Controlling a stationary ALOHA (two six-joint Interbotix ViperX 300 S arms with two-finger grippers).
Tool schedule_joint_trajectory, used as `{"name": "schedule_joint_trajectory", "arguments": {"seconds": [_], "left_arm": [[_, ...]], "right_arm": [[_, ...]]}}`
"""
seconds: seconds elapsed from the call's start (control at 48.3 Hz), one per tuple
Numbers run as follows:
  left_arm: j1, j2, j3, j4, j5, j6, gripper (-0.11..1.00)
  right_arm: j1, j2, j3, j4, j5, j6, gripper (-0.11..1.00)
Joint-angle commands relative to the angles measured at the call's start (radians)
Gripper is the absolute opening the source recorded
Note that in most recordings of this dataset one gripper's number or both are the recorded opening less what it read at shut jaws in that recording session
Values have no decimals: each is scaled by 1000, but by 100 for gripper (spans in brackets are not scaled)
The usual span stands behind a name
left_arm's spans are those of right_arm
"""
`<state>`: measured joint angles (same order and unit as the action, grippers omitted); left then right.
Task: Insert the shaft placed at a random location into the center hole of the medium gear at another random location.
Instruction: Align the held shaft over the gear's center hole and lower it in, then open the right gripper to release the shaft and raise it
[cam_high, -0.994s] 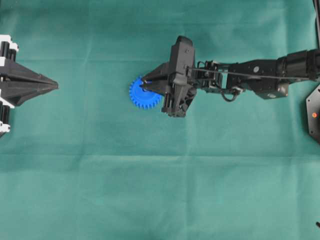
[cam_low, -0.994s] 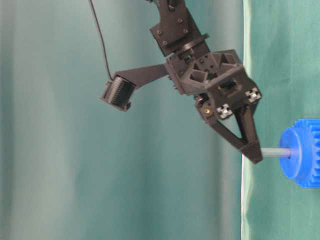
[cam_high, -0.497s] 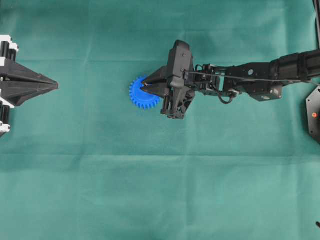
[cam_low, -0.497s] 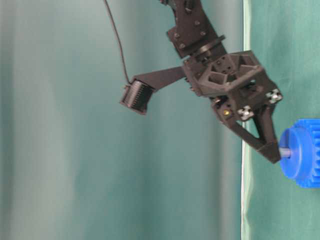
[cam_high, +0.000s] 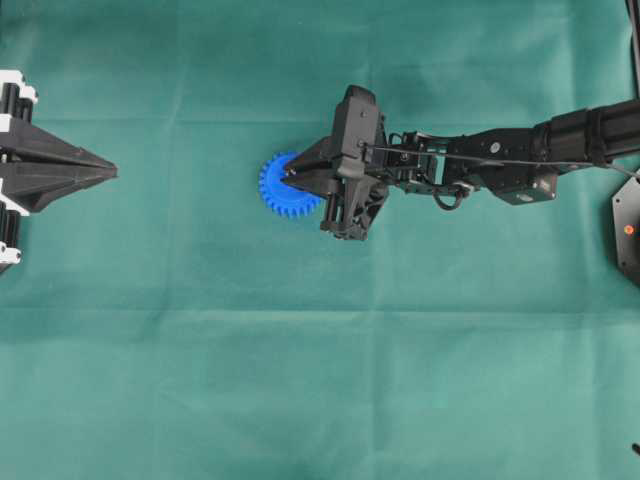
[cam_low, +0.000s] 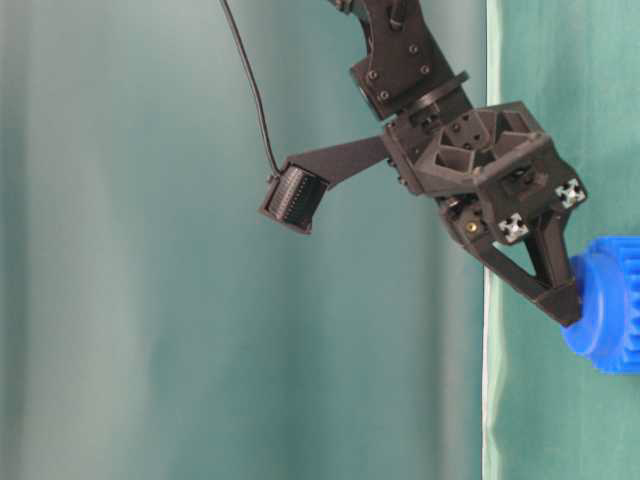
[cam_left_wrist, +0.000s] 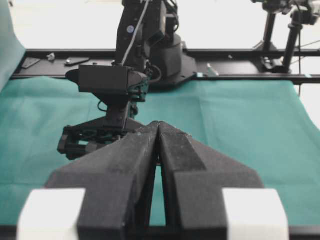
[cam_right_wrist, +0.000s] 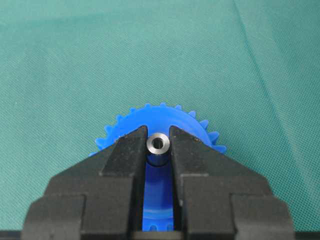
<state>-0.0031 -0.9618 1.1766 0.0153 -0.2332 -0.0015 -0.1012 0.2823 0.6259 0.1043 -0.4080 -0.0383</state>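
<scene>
Shaft (cam_right_wrist: 159, 143) first: on my right wrist camera I see its silvery round end face, ring-like with a dark middle, looking straight into the lens. So its long axis runs along the view line of this camera, down toward the medium gear (cam_right_wrist: 165, 122) below it. It stands upright on the gear and is not tilted as far as I can judge. Only the top end and a short dark part under it show; the rest is hidden between the fingertips. The center hole itself I cannot see, the shaft and the fingers cover it.

Around it, the right gripper (cam_right_wrist: 159, 146) is nearly closed and clamps the shaft between its two black fingertips, one on each side. In the table-level view the tips (cam_low: 565, 305) are touching the raised hub of the blue gear (cam_low: 605, 320), and no shaft length shows between them there.

From overhead, the gear (cam_high: 285, 190) lies flat on the green cloth (cam_high: 300, 380), a little left of the middle, and the right gripper (cam_high: 287, 180) reaches over it from the right side.

Far at the left edge the left gripper (cam_high: 110, 173) is well apart from the gear. Its fingers (cam_left_wrist: 140, 150) are pressed together with nothing between them.
</scene>
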Motion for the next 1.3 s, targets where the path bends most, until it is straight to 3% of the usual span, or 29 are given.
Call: {"name": "schedule_joint_trajectory", "arguments": {"seconds": [0.0,0.352,0.414,0.58,0.642,0.787,1.283], "left_arm": [[2,8,-21,3,-5,2,0],[2,8,-21,3,-5,2,0],[2,8,-23,3,-5,2,0],[2,3,-23,3,0,-2,0],[2,2,-23,3,3,-2,0],[2,2,-23,3,5,-2,0],[2,0,-25,3,5,-5,0]], "right_arm": [[-2,-12,-20,3,-12,0,13],[-2,-12,-21,3,-11,2,16],[-2,-15,-23,3,-6,2,30],[0,-40,-23,2,9,0,80],[0,-52,-23,3,17,-2,92],[0,-100,-17,2,40,-3,84],[0,-227,-8,-8,129,-12,85]]}}
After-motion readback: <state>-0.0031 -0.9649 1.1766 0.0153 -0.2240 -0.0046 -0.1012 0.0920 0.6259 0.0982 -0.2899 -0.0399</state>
